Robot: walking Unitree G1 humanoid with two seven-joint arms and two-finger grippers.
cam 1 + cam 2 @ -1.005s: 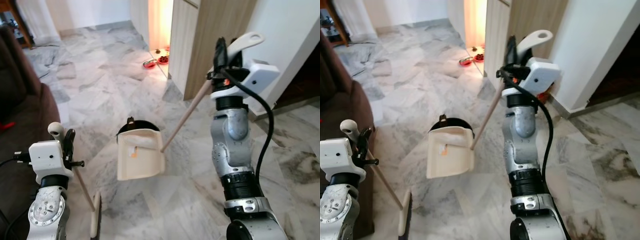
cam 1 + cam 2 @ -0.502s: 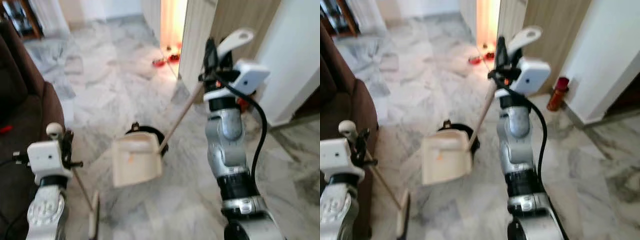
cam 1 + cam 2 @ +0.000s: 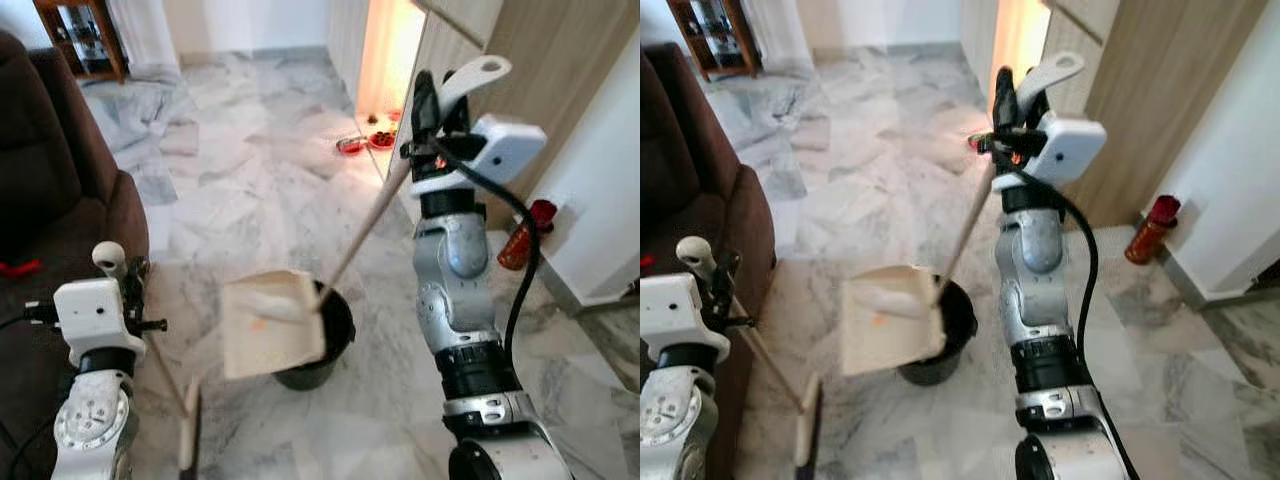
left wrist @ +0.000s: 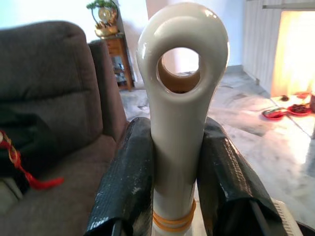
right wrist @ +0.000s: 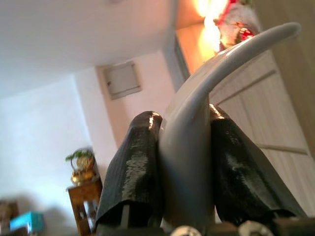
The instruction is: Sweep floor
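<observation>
Dustpan (image 3: 270, 325): light, stiff plastic on a long pole, tilted over the black bin (image 3: 325, 345) at centre; best held high on the handle, where right hand (image 3: 432, 110) is clenched. Broom (image 3: 187, 430): light, at 7 o'clock, gripped by left hand (image 3: 128, 285). One dustpan, one broom, one bin.
</observation>
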